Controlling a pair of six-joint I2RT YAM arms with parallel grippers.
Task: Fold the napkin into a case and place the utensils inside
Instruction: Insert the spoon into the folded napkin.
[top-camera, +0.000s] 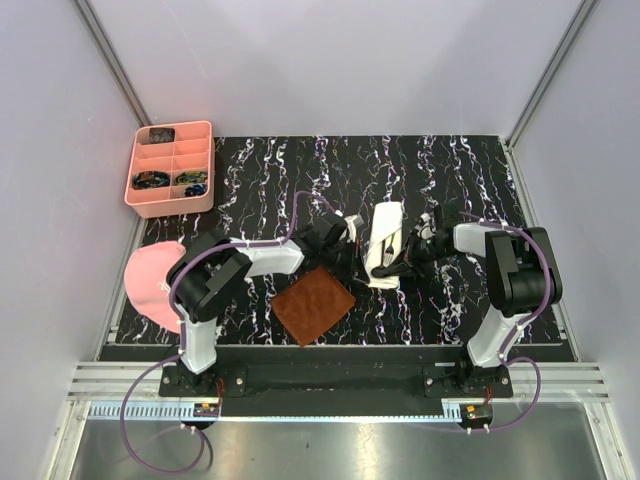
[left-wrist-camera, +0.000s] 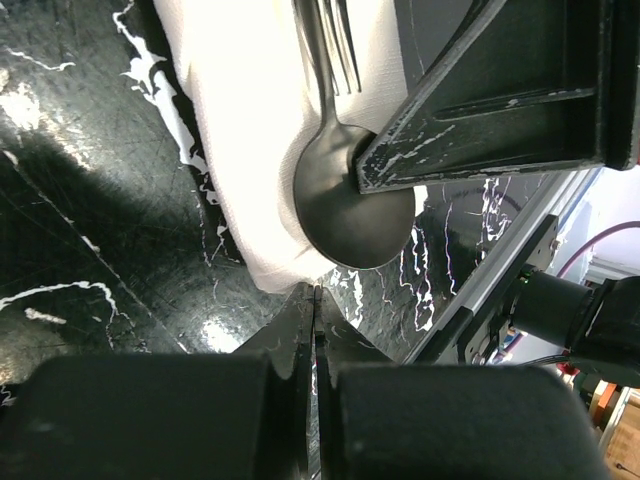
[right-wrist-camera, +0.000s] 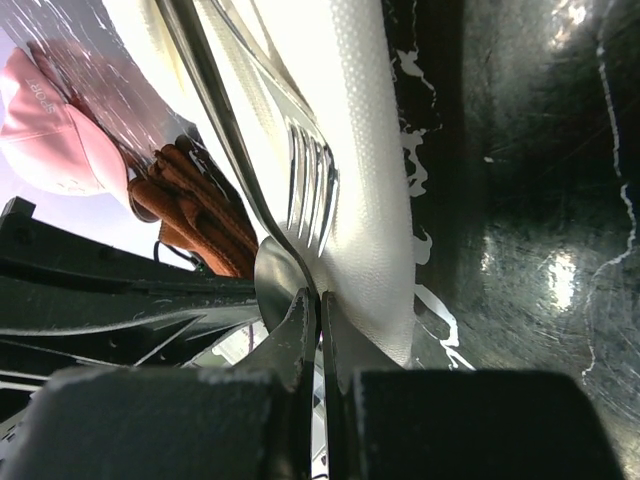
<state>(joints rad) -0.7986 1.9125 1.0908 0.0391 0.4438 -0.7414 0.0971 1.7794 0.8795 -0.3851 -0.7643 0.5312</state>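
The napkin is folded into a narrow cream-white case (top-camera: 387, 232) lying mid-table. The dark spoon (left-wrist-camera: 350, 210) and the grey fork (left-wrist-camera: 335, 45) lie lengthwise on it, heads at its near end. The spoon's bowl overhangs the cloth's edge. I cannot tell whether the handles sit under a layer. My left gripper (left-wrist-camera: 315, 292) is shut and empty, its tips just off the case's near corner (left-wrist-camera: 270, 260). My right gripper (right-wrist-camera: 321, 296) is shut, its tips against the spoon bowl (right-wrist-camera: 275, 285) and the cloth (right-wrist-camera: 370, 220), below the fork tines (right-wrist-camera: 310, 185). One right finger (left-wrist-camera: 480, 100) rests over the spoon.
A brown textured mat (top-camera: 313, 305) lies just left of the case's near end. A pink cap (top-camera: 150, 285) lies at the table's left edge. A pink compartment tray (top-camera: 170, 168) stands at the back left. Both arms crowd the case from either side.
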